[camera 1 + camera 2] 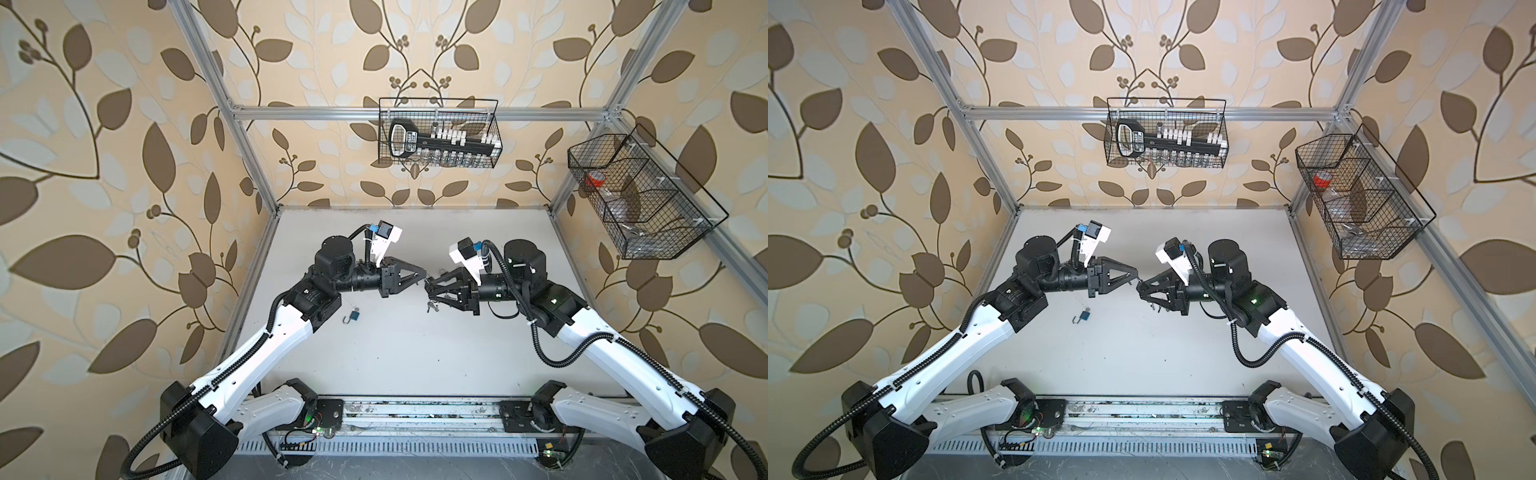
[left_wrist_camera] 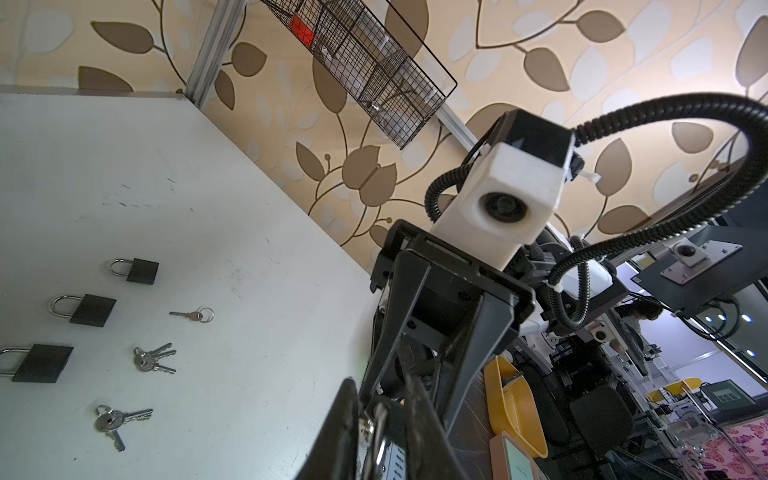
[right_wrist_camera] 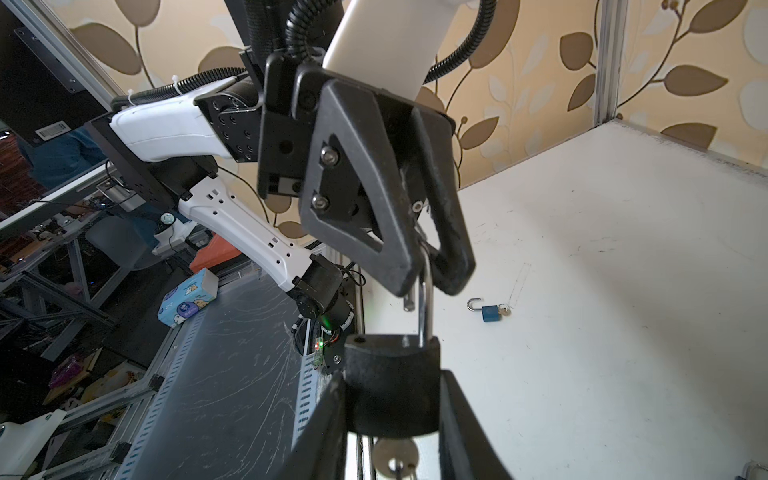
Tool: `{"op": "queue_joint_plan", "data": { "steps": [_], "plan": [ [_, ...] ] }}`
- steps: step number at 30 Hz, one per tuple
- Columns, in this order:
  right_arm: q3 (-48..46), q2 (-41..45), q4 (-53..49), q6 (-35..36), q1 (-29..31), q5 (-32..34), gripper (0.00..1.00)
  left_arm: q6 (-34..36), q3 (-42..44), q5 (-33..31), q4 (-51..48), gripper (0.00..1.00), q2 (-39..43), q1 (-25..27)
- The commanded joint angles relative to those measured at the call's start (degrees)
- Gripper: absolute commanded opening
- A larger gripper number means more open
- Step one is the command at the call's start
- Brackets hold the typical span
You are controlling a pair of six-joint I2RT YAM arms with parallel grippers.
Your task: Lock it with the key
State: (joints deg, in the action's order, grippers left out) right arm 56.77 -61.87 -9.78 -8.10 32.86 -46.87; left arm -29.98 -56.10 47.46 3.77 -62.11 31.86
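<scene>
A black padlock (image 3: 390, 382) hangs above the table's middle, its body clamped in my right gripper (image 3: 390, 415). Its silver shackle (image 3: 424, 307) is open, the short leg clear of its hole. My left gripper (image 3: 428, 278) is closing on the top of that shackle, also seen in the left wrist view (image 2: 379, 419). A key (image 3: 395, 455) on a ring sticks out under the padlock's body, and in both top views the keys (image 1: 432, 306) (image 1: 1154, 306) dangle below. Both top views show the left gripper (image 1: 424, 277) (image 1: 1136, 277) and right gripper (image 1: 428, 286) (image 1: 1140, 286) tip to tip.
A small blue padlock (image 1: 353, 316) (image 1: 1084, 316) (image 3: 491, 311) with an open shackle lies on the white table (image 1: 415, 357). The left wrist view shows three black padlocks (image 2: 91, 309) and bunches of keys (image 2: 151, 359). Wire baskets hang on the back wall (image 1: 440, 133) and right wall (image 1: 644, 195).
</scene>
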Motion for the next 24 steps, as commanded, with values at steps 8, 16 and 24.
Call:
{"op": "queue_joint_plan", "data": {
  "steps": [8, 16, 24],
  "plan": [
    [-0.7, 1.42, 0.23, 1.07, -0.19, 0.9, 0.0, 1.94, -2.71, 0.13, -0.07, 0.13, 1.9, 0.21],
    [-0.64, 1.61, 0.95, 1.68, -0.22, 1.78, 0.0, 1.91, -2.5, -0.24, -0.34, 0.01, 2.17, 0.17],
    [-0.5, 3.48, 2.66, 2.85, -0.18, 3.3, 0.47, -1.73, -3.63, -2.97, 0.05, 0.0, 2.6, 0.17]
  ]
}}
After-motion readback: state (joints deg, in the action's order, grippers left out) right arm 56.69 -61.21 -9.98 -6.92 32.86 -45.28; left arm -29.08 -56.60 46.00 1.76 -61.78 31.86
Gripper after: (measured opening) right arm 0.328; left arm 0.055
